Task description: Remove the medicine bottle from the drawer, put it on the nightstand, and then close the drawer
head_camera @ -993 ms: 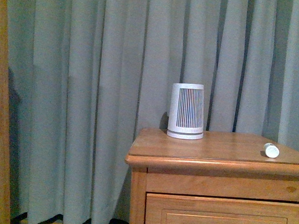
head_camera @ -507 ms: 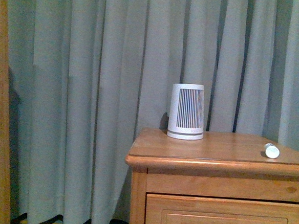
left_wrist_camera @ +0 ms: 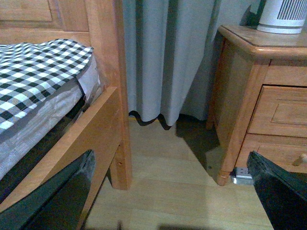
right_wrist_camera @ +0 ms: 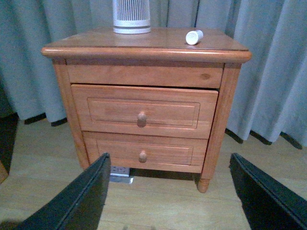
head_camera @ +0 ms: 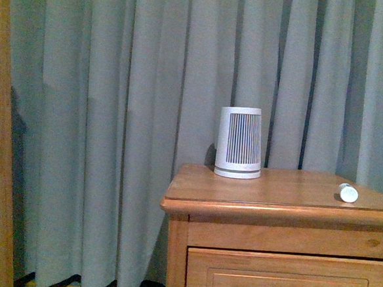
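The medicine bottle [right_wrist_camera: 194, 37] lies on its side on the top of the nightstand [right_wrist_camera: 144, 44], near the right edge as the right wrist view shows it, well apart from the white ribbed canister [right_wrist_camera: 131, 16] standing toward the back of the top. The bottle is therefore already placed; the step in hand is judged to be closing the drawer [right_wrist_camera: 144, 111].

The upper drawer is nearly in, but not flush. Its front stands slightly proud of the frame, more so at the right end, where a dark gap shows under the top rail. The lower drawer [right_wrist_camera: 143, 152] sits flush.

Both arms are drawn back from the cabinet. The right gripper [right_wrist_camera: 168, 201] shows its jaws wide apart and empty, framing the cabinet front. The left gripper [left_wrist_camera: 170, 191] also has its jaws wide and empty, and its view faces the gap between the bed [left_wrist_camera: 57, 96] and the nightstand side.

Procedure for a clean close:
1. Use the right arm, which already faces the drawer front squarely.
2. Contact the panel at or just beside the round knob [right_wrist_camera: 141, 118], at mid-width, so that the drawer does not rack in its runners.
3. Push straight in, level with the runners, slowly.
4. Stop when the front is flush all round. A hard shove could jolt the top and set the lying bottle rolling toward the edge.
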Robot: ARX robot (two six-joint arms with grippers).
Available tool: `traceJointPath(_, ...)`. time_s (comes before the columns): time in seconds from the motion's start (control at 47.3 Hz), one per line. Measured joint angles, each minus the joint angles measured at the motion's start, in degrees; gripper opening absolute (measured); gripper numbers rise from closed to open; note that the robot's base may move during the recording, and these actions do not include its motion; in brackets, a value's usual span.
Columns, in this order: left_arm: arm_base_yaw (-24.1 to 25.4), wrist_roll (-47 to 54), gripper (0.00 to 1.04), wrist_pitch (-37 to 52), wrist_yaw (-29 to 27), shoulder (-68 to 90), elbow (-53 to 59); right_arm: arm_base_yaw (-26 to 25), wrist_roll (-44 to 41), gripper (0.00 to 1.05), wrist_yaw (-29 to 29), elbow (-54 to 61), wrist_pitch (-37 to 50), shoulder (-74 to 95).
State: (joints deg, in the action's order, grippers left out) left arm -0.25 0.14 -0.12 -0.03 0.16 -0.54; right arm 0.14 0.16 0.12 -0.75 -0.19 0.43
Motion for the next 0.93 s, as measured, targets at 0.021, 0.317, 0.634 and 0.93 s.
traceJointPath(0.021,0.0,0.0,0.98,0.0,0.0,0.0,0.0,0.0,0.0,0.89,0.0,0.0,0.0,0.0)
traceJointPath(0.317,0.0,0.0,0.98,0.0,0.0,0.0,0.0,0.0,0.0,0.98,0.0,0.0,0.0,0.0)
traceJointPath(0.634,0.0,0.0,0.98,0.0,0.0,0.0,0.0,0.0,0.0,0.98,0.0,0.0,0.0,0.0)
traceJointPath(0.93,0.0,0.0,0.98,0.0,0.0,0.0,0.0,0.0,0.0,0.98,0.0,0.0,0.0,0.0)
